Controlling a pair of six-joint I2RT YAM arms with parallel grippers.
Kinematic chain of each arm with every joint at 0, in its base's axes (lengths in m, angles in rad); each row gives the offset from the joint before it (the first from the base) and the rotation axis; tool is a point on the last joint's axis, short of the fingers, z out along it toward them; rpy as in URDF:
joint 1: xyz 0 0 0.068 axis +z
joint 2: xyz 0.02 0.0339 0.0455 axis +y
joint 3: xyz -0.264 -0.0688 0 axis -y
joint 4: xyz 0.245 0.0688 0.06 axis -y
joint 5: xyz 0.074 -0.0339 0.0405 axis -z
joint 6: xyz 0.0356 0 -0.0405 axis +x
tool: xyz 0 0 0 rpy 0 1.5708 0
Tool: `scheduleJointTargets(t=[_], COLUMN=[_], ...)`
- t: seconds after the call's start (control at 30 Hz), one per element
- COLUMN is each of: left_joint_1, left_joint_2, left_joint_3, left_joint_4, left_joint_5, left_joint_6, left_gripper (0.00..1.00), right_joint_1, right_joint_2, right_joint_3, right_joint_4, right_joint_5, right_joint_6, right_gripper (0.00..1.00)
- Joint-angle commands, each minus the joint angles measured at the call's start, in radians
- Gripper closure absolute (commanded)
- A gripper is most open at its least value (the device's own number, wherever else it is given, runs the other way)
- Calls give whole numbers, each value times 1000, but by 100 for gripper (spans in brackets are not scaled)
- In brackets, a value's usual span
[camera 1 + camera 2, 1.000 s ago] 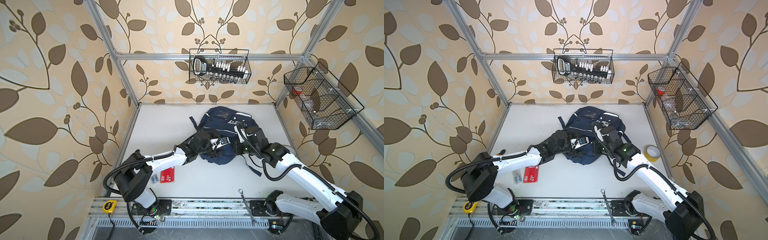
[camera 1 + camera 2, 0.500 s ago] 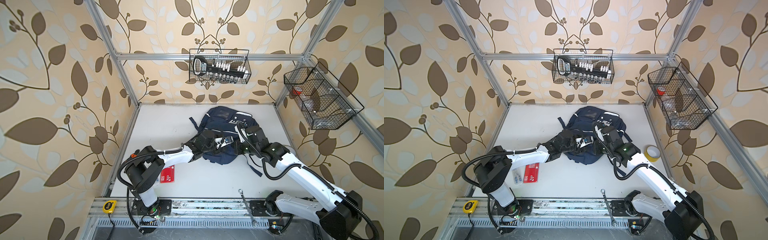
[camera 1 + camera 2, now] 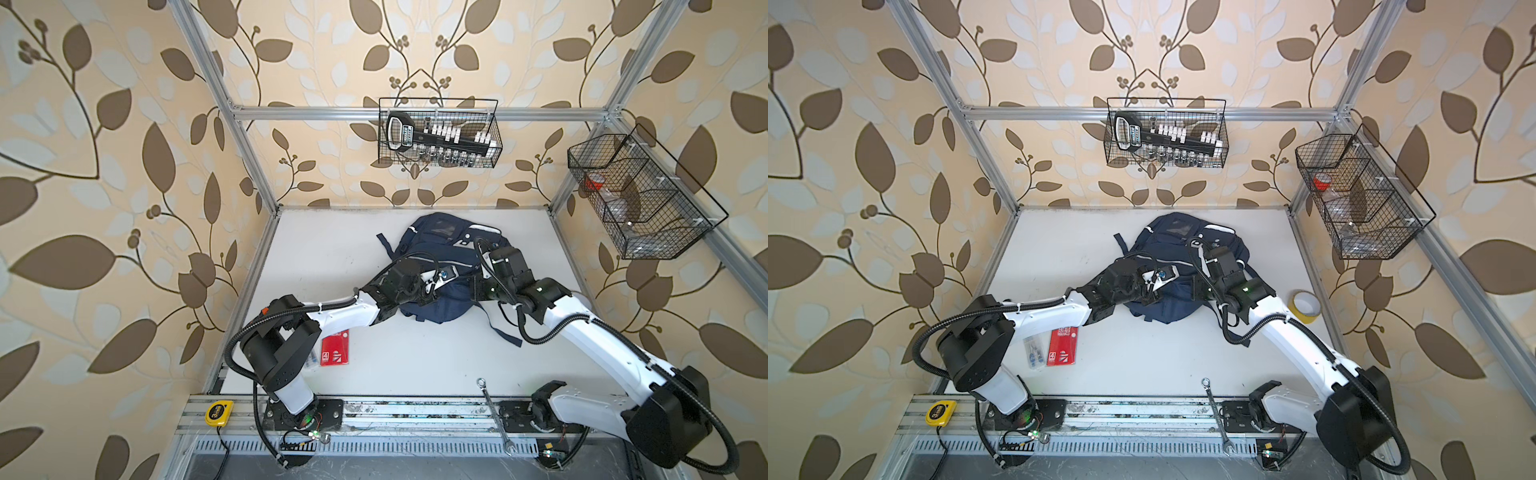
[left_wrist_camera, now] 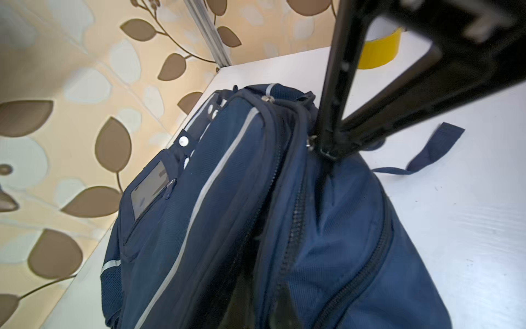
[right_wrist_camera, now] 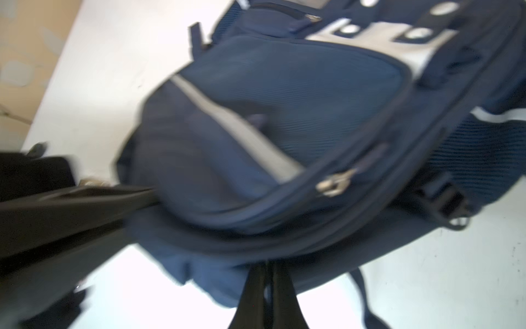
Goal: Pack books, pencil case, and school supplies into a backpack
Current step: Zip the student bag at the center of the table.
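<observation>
With the left gripper [image 4: 327, 149] and the right gripper [image 5: 267, 266] each pinching fabric of the backpack [image 4: 227, 199], pull apart slowly and evenly so the zipper [image 4: 296, 205] mouth widens without slipping.

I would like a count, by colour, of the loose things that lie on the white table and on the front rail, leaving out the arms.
Navy: 1, backpack
Red: 1, booklet
Clear: 1, plastic box
Yellow: 2, tape roll and tape measure
Silver: 1, wrench
Orange and black: 1, tool
Total: 7
</observation>
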Motion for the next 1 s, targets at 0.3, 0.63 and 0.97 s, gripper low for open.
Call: scheduleJointTargets(t=[0.3, 0.63, 0.97], left_joint_1=[35, 36, 30], left_joint_2=[-290, -278, -558], left_joint_3=[-130, -124, -189], left_joint_4=[-37, -65, -250], left_joint_5=[-65, -85, -37], left_joint_6=[-71, -59, -42], left_gripper=[100, 100, 100], right_joint_1=[-262, -85, -250], right_joint_2=[367, 58, 287], right_joint_3=[155, 55, 161], right_joint_4=[64, 80, 106], right_joint_5=[322, -14, 321], right_joint_6=[-49, -125, -78], right_gripper=[100, 100, 100])
